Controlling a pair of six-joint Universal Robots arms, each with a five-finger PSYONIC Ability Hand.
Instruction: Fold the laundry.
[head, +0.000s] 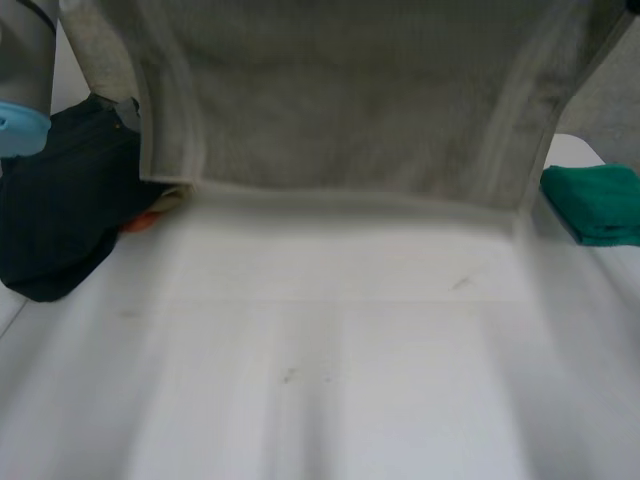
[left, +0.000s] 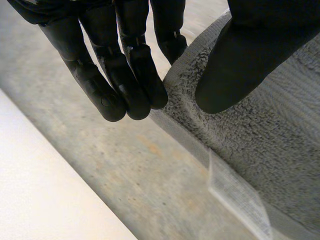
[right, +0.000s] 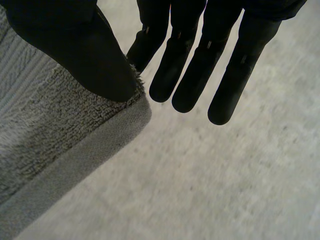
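A grey towel (head: 340, 100) hung above the white table (head: 330, 390), its border pinched by the left hand (left: 125, 80) and a corner by the right hand (right: 80, 50) (thumbs on the pile). The head view added a dark garment (head: 60, 210) left of the towel and a green cloth (head: 600, 200) right of it.

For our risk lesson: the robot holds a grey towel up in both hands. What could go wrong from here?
The right hand pinches only the towel's very corner, and the left hand a narrow edge strip; either grip might slip. The towel hangs close to the dark garment and the green cloth, so it could drag them.
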